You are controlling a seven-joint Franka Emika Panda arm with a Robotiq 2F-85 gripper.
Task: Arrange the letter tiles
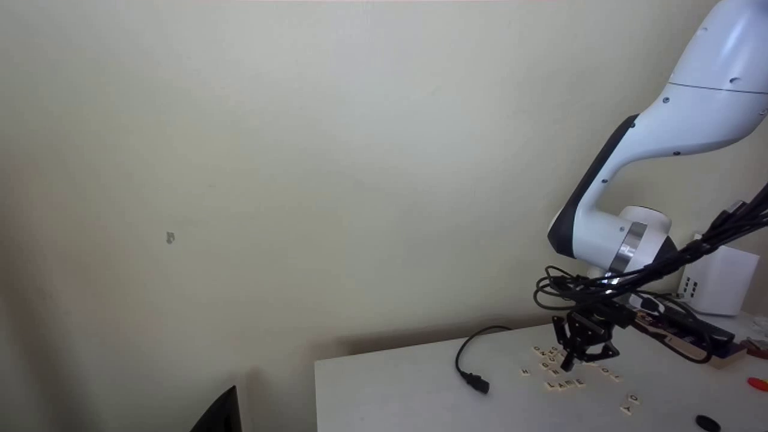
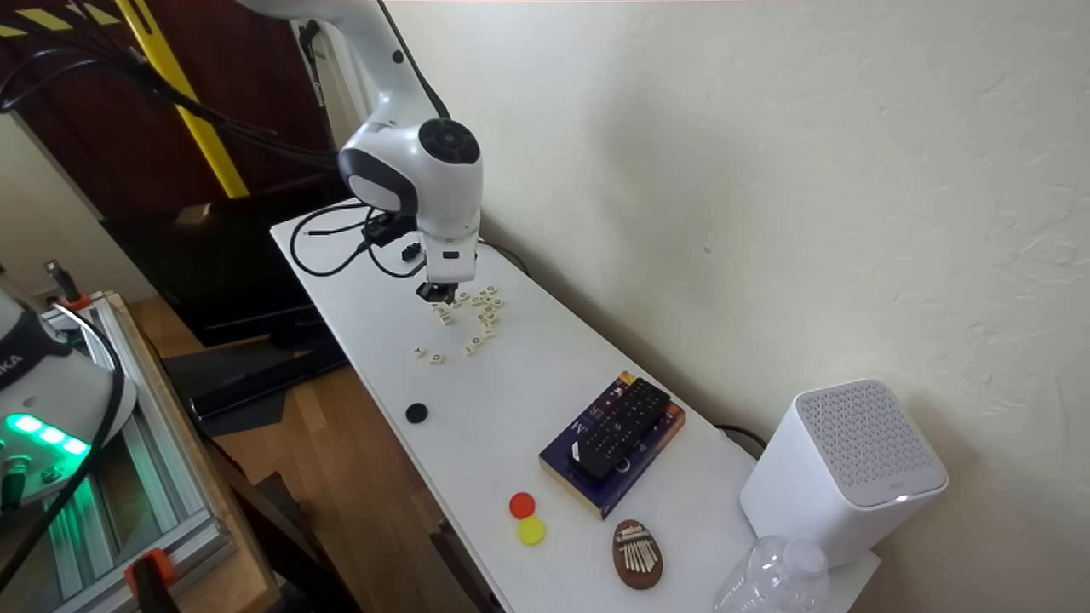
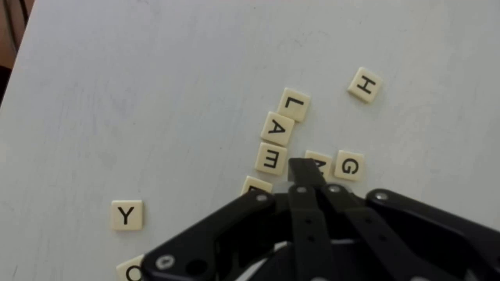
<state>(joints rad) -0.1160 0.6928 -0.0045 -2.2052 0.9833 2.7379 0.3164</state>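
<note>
The pincer (image 3: 306,171) stands narrow, its fingers together, low over the letter tiles (image 2: 489,332) on the white counter (image 2: 511,400); whether its tips touch anything, I cannot tell. In the wrist view, an L tile (image 3: 294,104) meets an A tile (image 3: 277,128) at a corner, an E tile (image 3: 271,159) lies just beside the A, and a fourth tile (image 3: 256,184), its letter mostly covered, carries on the slanting row. Near that row, a G tile (image 3: 349,165) lies just beside a tile half hidden (image 3: 322,160) by the pincer. An H tile (image 3: 365,85) rests apart from these, and a Y tile (image 3: 127,215) and a partly covered O tile (image 3: 127,269) lie well off to the other side. In both exterior views more tiles sit in a loose cluster near the pincer, toward the wall (image 2: 766,213). A black power cable (image 1: 457,360) lies between the cluster and the counter's end. Farther along, in an exterior view, are a black disc (image 2: 416,413), a red disc (image 2: 522,505) just beside a yellow disc (image 2: 531,531), a black remote control (image 2: 622,426) on a dark blue book (image 2: 562,466), a brown thumb piano (image 2: 637,558), a white box (image 2: 817,485) with a perforated top, and a clear plastic bottle (image 2: 775,579).
</note>
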